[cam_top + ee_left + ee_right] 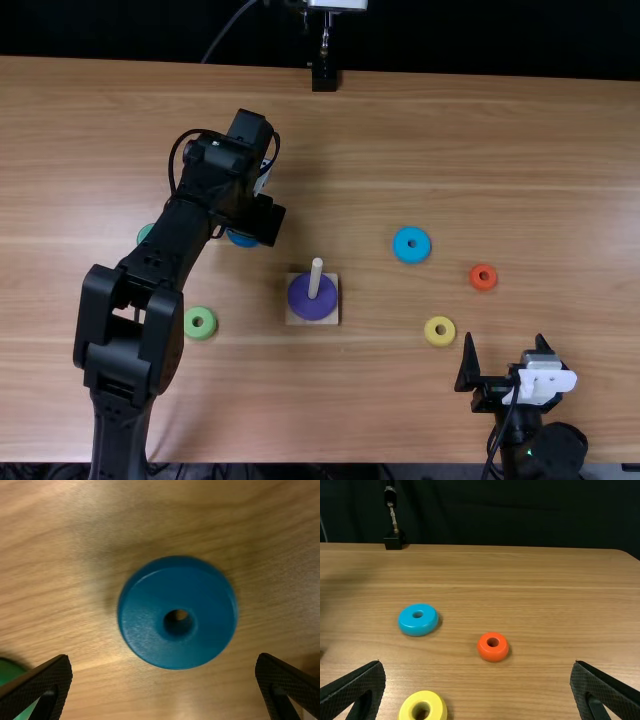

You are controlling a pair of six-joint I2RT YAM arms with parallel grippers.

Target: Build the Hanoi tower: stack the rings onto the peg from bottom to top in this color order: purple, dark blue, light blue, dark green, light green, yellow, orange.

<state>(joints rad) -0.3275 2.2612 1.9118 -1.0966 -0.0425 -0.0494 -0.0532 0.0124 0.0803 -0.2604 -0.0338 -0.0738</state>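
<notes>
Dark blue ring (145, 600), whole in left wrist view, part-hidden from top — left gripper (260, 218), right gripper (504, 337) open — wooden table (500, 150), black cloth (520, 510).

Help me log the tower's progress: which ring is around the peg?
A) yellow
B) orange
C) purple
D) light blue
C: the purple ring lies on the square base with the upright peg through its hole.
</notes>
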